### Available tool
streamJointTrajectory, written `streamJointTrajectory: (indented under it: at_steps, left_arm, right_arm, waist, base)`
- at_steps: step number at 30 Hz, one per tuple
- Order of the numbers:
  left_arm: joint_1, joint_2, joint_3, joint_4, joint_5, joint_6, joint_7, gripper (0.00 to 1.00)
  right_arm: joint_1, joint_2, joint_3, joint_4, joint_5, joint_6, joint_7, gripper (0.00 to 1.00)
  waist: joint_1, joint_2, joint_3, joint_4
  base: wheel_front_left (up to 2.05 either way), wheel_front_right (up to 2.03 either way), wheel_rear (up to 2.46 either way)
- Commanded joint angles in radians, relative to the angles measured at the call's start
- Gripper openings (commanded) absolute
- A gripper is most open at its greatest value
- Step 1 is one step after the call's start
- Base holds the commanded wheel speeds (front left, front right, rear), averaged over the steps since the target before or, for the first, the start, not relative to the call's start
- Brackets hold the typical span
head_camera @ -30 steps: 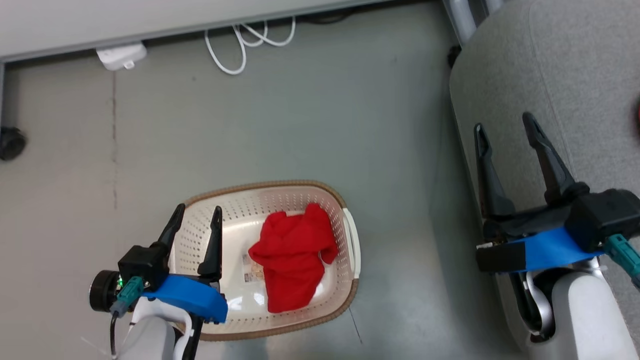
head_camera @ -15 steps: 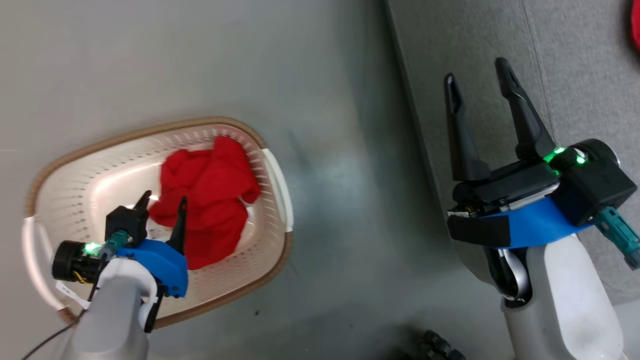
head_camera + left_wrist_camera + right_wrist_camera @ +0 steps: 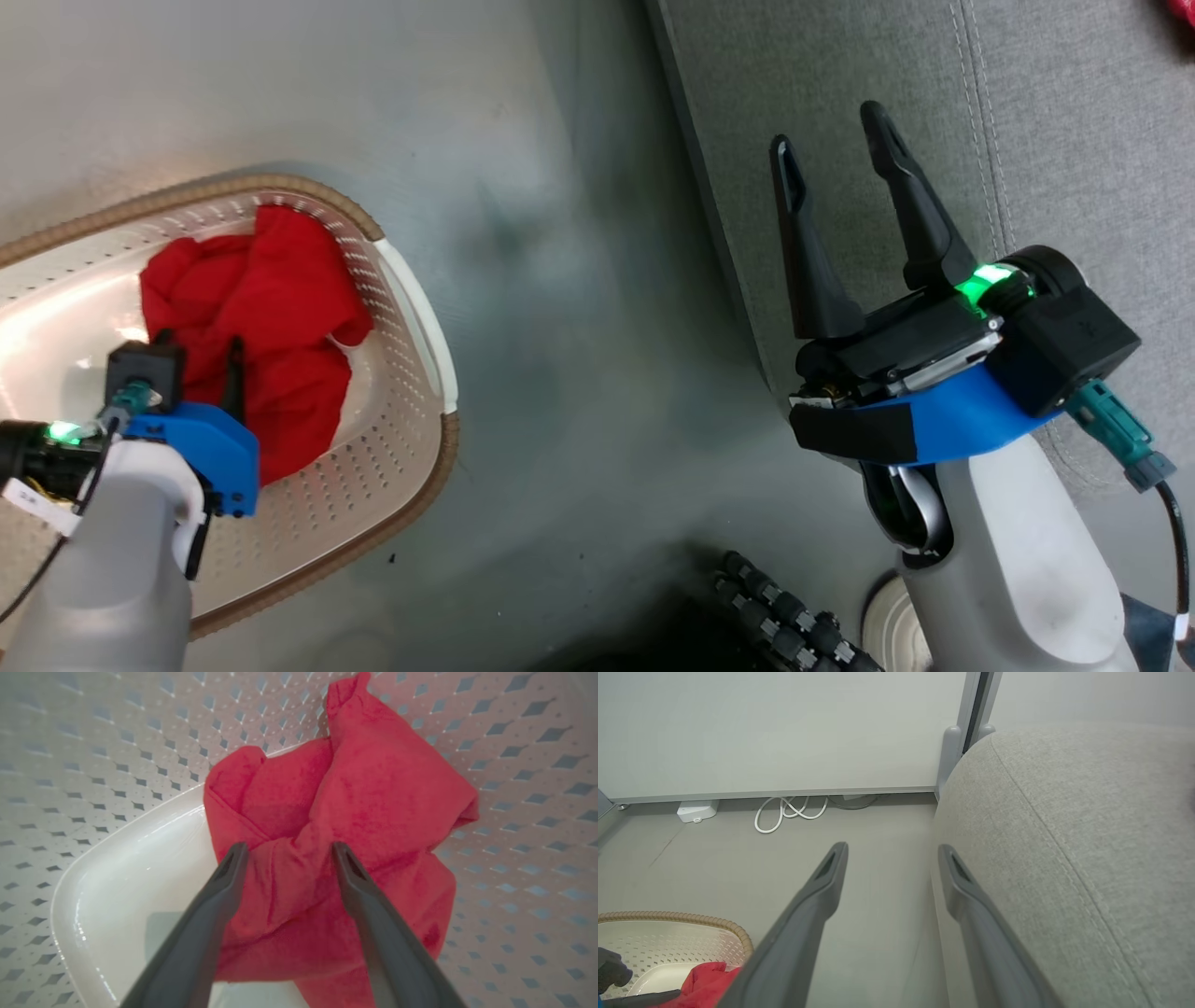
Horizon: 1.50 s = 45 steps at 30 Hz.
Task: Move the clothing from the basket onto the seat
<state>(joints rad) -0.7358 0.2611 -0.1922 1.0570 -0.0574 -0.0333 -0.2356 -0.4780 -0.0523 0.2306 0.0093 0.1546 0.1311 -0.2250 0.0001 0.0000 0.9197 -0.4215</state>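
Left end effector (image 3: pixel 288 847) spread over clothing (image 3: pixel 373 788), right end effector (image 3: pixel 831 128) spread beside seat (image 3: pixel 1074 140), grey floor (image 3: pixel 560 280)

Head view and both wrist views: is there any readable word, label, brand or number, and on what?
No text can be read.
The pale patch on the basket floor: too blurred to read.
The white tag beside the left forearm: too small to read.
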Motion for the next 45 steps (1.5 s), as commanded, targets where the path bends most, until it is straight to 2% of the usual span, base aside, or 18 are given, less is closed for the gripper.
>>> streamJointTrajectory:
  at_steps: [1, 13, 14, 15, 16, 32, 39, 45]
  left_arm:
    - [-0.018, 0.011, 0.0, 0.007, 0.008, 0.007, 0.003, 1.0]
    - [-0.094, -0.005, -0.043, 0.1, 0.013, -0.004, 0.097, 1.0]
    - [-0.098, -0.007, -0.045, 0.107, 0.009, -0.007, 0.104, 0.94]
    - [-0.102, -0.007, -0.047, 0.113, 0.008, -0.01, 0.108, 0.42]
    - [-0.106, -0.007, -0.048, 0.118, 0.008, -0.011, 0.109, 0.0]
    - [-0.117, -0.008, -0.049, 0.161, -0.037, -0.022, 0.078, 0.0]
    - [-0.082, -0.062, -0.061, 0.179, -0.051, -0.036, 0.052, 0.0]
    - [-0.033, -0.144, -0.099, 0.196, -0.053, -0.059, 0.032, 0.0]
  right_arm:
    - [-0.016, 0.003, 0.004, 0.005, 0.009, -0.001, -0.008, 1.0]
    - [-0.001, 0.003, -0.001, 0.01, 0.017, -0.001, -0.023, 1.0]
    - [-0.001, 0.003, -0.002, 0.01, 0.017, -0.001, -0.022, 1.0]
    - [0.0, 0.003, -0.003, 0.01, 0.018, -0.001, -0.022, 1.0]
    - [0.0, 0.003, -0.003, 0.01, 0.019, -0.001, -0.022, 1.0]
    - [-0.028, 0.003, 0.026, 0.045, 0.037, -0.001, -0.031, 1.0]
    - [-0.02, 0.003, 0.01, 0.082, 0.007, -0.001, -0.031, 1.0]
    - [0.032, 0.002, -0.038, 0.102, -0.028, -0.001, -0.01, 1.0]
  waist:
    - [-0.0001, 0.0, 0.016, -0.014]
    - [-0.0001, 0.0, 0.037, -0.002]
    - [-0.0001, 0.0, 0.037, -0.002]
    - [-0.0001, 0.0, 0.037, -0.001]
    - [-0.0001, 0.0, 0.037, -0.002]
    - [-0.0001, 0.0, 0.003, -0.013]
    - [-0.0001, 0.0, -0.109, 0.039]
    - [-0.0001, 0.0, -0.282, 0.129]
  base:
    - [0.0, 0.0, 0.0]
    - [0.0, 0.0, 0.0]
    - [0.0, 0.0, 0.0]
    - [0.0, 0.0, 0.0]
    - [0.0, 0.0, 0.0]
    - [0.0, 0.0, 0.0]
    - [0.0, 0.0, 0.0]
    - [0.0, 0.0, 0.0]
